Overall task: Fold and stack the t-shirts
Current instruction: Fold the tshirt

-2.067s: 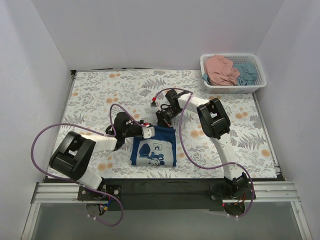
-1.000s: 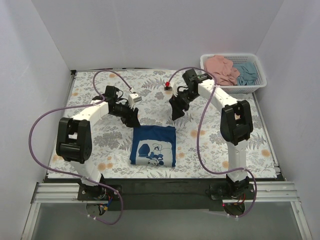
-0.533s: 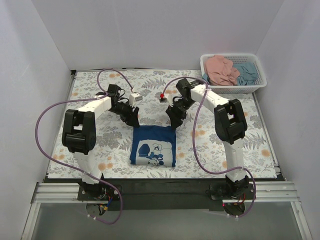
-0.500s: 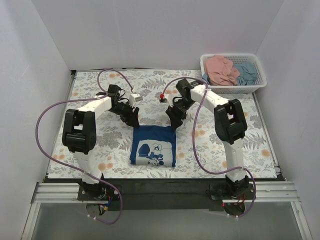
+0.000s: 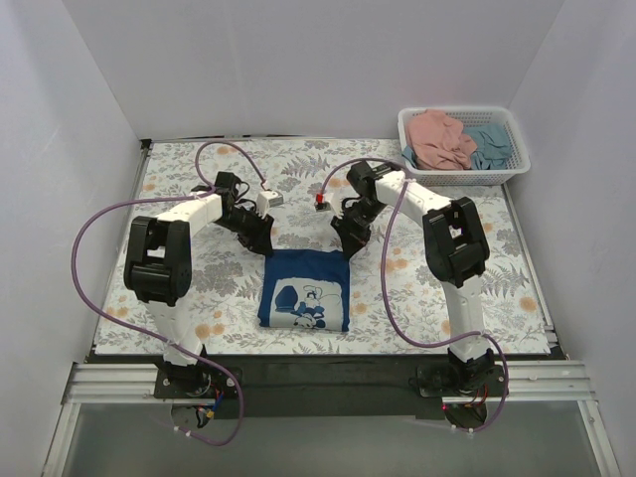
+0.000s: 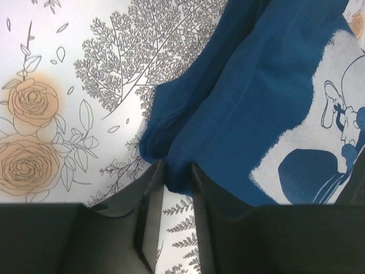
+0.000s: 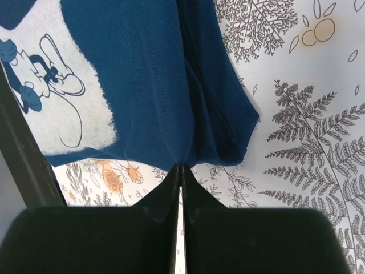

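Note:
The navy t-shirt (image 5: 305, 293) lies folded into a rectangle near the table's front centre, white cartoon print up. My left gripper (image 5: 263, 238) is at its far left corner. In the left wrist view (image 6: 174, 171) the fingers are closed on a thick fold of the navy cloth (image 6: 256, 103). My right gripper (image 5: 350, 241) is at the far right corner. In the right wrist view (image 7: 181, 167) the fingers are pressed together on the navy cloth's (image 7: 142, 85) edge. The salmon pink t-shirt (image 5: 437, 137) and the teal t-shirt (image 5: 489, 144) lie crumpled in the basket.
The white lattice basket (image 5: 459, 179) stands at the back right corner. The table has a floral cloth (image 5: 179, 179) and white walls on three sides. Purple cables loop from both arms over the table.
Over the last second both grippers moved in and down from behind the shirt to its two far corners and closed on the cloth. The folded shirt has not shifted.

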Available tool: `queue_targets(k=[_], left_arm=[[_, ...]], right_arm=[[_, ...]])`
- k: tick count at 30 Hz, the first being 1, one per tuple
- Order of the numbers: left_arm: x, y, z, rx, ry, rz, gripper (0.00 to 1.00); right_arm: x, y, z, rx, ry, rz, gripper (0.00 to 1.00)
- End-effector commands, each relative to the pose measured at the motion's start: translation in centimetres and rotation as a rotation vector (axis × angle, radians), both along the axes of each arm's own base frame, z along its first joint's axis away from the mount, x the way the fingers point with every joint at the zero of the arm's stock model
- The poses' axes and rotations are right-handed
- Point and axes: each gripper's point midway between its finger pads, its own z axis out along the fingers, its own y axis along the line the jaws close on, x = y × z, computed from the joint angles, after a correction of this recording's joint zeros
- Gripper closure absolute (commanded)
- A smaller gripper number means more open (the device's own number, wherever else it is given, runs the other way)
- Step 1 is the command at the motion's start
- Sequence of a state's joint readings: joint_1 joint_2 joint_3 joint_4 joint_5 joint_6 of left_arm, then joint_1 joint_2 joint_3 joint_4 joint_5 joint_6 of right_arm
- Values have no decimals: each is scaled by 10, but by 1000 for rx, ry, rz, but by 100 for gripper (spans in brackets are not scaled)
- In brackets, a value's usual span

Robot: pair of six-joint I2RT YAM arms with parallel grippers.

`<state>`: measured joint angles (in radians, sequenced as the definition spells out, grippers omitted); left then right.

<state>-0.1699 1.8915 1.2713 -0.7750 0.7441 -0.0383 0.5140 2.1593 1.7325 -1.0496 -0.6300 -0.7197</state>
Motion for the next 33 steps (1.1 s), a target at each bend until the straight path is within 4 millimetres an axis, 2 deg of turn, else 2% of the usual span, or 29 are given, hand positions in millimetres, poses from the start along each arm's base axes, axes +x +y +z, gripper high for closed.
queue_targets(k=[1,2,4,6,8,10,12,16,19,21,24,27,28,29,30,31,32,33], left_arm=[[-2,6,3,2,-11,-8,77],[0,7,4,1,-17,-4,88],[9,12,9,-2,-37,14,98],[21,16,16,-2,-66,31,100],[29,23,16,13,-82,43,100],[38,25,13,25,-93,50,100],[44,26,9,31,-98,53,100],[63,27,-10,48,-98,72,100],[77,35,-24,82,-114,106,100],[83,40,-39,107,-99,123,100],[91,41,-49,116,-93,137,100],[101,40,-48,108,-94,165,100],[102,38,-44,99,-82,184,99],[103,36,-38,88,-81,189,95],[103,33,-23,54,-92,193,82],[102,31,-12,31,-88,206,78],[99,30,-2,3,-71,237,73],[98,29,12,-23,-75,260,69]], right_arm=[[3,-3,5,-34,-23,3,99],[6,-3,9,-32,-38,-2,99],[17,-3,20,-29,-83,-18,99],[33,-7,30,-41,-140,-37,99],[46,-11,31,-59,-171,-58,99],[59,-16,25,-91,-191,-72,99],[62,-18,18,-109,-198,-65,99],[72,-22,-12,-173,-183,-73,99],[100,-20,-25,-192,-235,-150,99],[115,-21,-29,-202,-270,-184,99],[122,-19,-42,-215,-270,-222,99],[129,-19,-44,-213,-289,-256,99],[132,-16,-34,-196,-301,-277,96],[135,-14,-26,-178,-313,-283,88],[138,-11,-15,-140,-316,-291,78],[142,-7,8,-97,-346,-302,70],[142,-6,20,-71,-353,-309,54],[140,-2,33,-36,-355,-312,48]])
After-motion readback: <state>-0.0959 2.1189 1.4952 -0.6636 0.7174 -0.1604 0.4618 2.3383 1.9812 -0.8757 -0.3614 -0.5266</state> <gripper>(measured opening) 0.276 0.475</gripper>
